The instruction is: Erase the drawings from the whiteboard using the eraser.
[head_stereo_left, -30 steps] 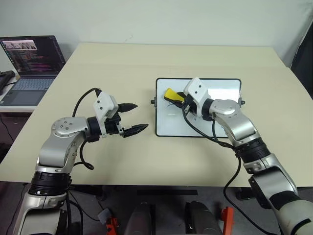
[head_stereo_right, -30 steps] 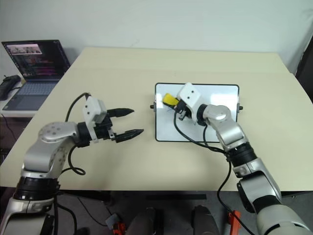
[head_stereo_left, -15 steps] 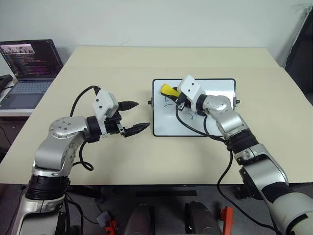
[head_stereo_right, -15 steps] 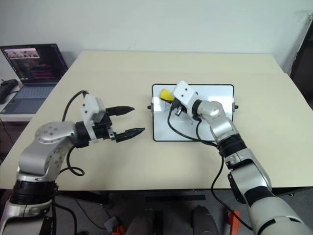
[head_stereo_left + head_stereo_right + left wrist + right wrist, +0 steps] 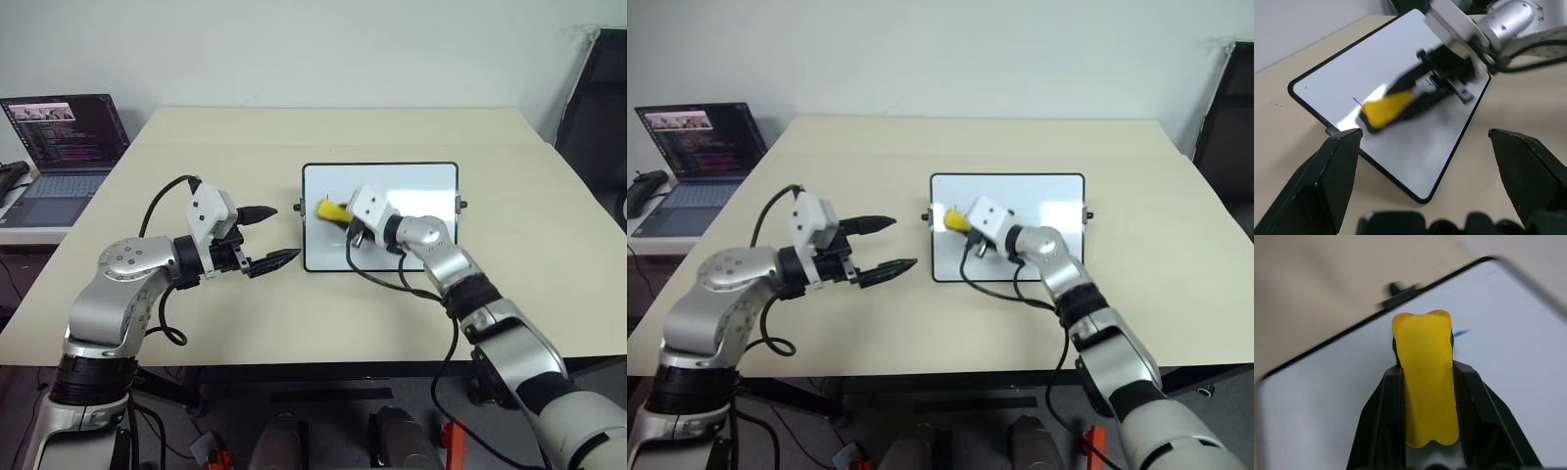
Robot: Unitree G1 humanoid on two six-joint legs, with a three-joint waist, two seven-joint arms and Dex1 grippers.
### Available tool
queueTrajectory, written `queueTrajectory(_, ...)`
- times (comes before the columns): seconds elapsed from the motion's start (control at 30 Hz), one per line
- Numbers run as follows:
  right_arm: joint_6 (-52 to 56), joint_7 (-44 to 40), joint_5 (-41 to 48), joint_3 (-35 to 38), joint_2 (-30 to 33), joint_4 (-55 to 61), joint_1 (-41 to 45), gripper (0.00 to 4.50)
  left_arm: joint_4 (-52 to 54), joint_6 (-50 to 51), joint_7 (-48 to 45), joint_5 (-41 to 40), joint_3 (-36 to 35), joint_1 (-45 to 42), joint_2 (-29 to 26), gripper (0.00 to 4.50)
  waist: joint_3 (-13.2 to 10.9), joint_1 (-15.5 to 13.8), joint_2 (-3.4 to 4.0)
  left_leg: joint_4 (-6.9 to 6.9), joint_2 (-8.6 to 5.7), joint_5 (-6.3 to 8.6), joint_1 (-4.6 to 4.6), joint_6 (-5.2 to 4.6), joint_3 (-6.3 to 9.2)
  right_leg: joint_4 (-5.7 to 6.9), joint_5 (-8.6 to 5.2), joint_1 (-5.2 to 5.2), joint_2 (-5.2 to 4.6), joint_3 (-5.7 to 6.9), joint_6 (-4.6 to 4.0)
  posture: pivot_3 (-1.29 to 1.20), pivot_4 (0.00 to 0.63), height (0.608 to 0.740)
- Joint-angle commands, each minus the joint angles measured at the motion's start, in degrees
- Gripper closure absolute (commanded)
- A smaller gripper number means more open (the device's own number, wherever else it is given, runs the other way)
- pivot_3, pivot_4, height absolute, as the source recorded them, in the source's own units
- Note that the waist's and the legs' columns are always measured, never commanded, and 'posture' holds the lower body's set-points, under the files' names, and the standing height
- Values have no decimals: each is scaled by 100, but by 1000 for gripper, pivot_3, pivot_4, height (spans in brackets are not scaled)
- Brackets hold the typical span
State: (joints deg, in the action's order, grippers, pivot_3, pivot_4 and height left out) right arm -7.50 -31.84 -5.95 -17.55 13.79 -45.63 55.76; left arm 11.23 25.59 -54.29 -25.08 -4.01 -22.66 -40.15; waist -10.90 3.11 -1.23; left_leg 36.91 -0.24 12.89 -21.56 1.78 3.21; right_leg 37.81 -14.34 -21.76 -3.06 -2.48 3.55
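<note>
Right gripper [image 5: 1427,440] is clamped on the eraser [image 5: 333,210], one black finger [image 5: 1378,431] on each long side of the yellow block. In the left eye view the eraser sits in the centre of the frame, over the left part of the whiteboard [image 5: 411,181], close to the board's left edge. Whether the dark underside is actually on the surface can't be confirmed; from the left wrist view it looks on or just above it.

Whiteboard lies flat on the table [image 5: 196,137], centre-right of the frame, its frame square to the table edges. Visible drawings: a short blue stroke [image 5: 1461,333] just beside the eraser's tip in the right wrist view, plus another faint blue mark [image 5: 1428,82] near the gripper fingers in the left wrist view. A third scribble can't be made out; it may be under the arm.

Left gripper [image 5: 266,235] hovers mid-left of the frame, fingers apart, holding nothing, just beside the board's left edge and not touching it. Laptop [image 5: 59,137] at upper left is well apart, irrelevant.

Step in hand, as judged: wiping the left-side marks.
- Keep the eraser's underside flat to the board; a tilted block only wipes with one edge.
- Steady, moderate down-pressure; the board is loose on the table and could slide under a hard push.
- Short overlapping strokes across each blue mark, staying inside the black frame.
- Left gripper could brace the board's left edge if it shifts.
- Lift clear afterwards to check for residue under the arm.
</note>
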Motion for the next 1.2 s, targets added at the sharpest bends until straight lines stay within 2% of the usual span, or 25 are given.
queueTrajectory(0.03,-50,961,-266,330,73,-772,404,3540,62,-111,30,-12,-12,-149,48,0,0,-1,-1,0,0,0,-1,0,0,0,0,0,0,0,0,0,150,740)
queueTrajectory(0.13,-126,1223,-373,384,57,-1081,627,3540,63,-116,31,2,14,-158,79,0,1,-1,-2,-7,0,0,-17,0,-2,-5,-2,-16,0,-1,-3,0,150,740)
queueTrajectory(0.2,-187,1045,-387,343,31,-1119,618,3540,71,-119,26,7,34,-145,102,0,1,-2,-2,-14,0,1,-34,1,-3,-5,10,-31,0,-1,-22,0,150,740)
queueTrajectory(0.37,-199,292,-348,169,-41,-775,290,3540,74,-122,15,-3,47,-142,123,0,4,20,-6,-29,0,3,-32,4,-5,-8,10,-33,0,-1,-7,0,150,740)
queueTrajectory(0.57,73,-1155,170,197,140,869,-492,3540,-50,-183,-55,20,97,-227,143,0,3,50,-6,-34,5,3,-27,3,-6,-6,-7,-35,3,-1,12,0,150,740)
queueTrajectory(0.7,693,-1354,354,476,470,2059,-845,3540,-306,-332,-160,80,199,-404,188,0,-2,14,-5,-38,2,3,-51,4,-3,-7,3,-56,3,1,19,0,150,740)
queueTrajectory(0.8,1399,-1420,836,977,787,3163,-989,3540,-524,-466,-251,131,246,-583,209,0,-3,-7,-5,-50,-1,4,-71,6,0,-14,6,-70,0,5,11,0,150,740)
queueTrajectory(0.87,2193,-1565,1448,1585,1227,4031,-1047,3540,-676,-557,-334,158,253,-714,199,0,-3,-37,-5,-50,-2,4,-128,7,3,-9,8,-129,-1,7,9,0,150,740)
queueTrajectory(0.9,2722,-1800,1850,1955,1645,4459,-1134,3540,-752,-583,-393,166,259,-791,179,0,-3,-58,-5,-49,-5,3,-152,8,5,-1,10,-155,-3,7,10,0,150,740)
queueTrajectory(0.97,3402,-2194,2333,2341,2306,5021,-1369,3540,-830,-622,-496,175,281,-881,133,0,-6,-136,-4,-51,-7,8,-159,14,8,-9,10,-158,-8,14,11,0,150,740)
queueTrajectory(1.1,4084,-3063,2748,3146,3929,5508,-2410,3540,-909,-630,-787,129,224,-1023,-98,0,-4,-173,-9,-89,-4,14,-168,16,11,-74,4,-151,-8,29,14,0,150,740)
queueTrajectory(1.2,4076,-3256,2827,3677,4514,5451,-3065,3540,-980,-590,-928,138,206,-1073,-253,0,-8,-141,-6,-89,-5,20,-182,18,3,-88,2,-156,-10,25,17,0,150,740)
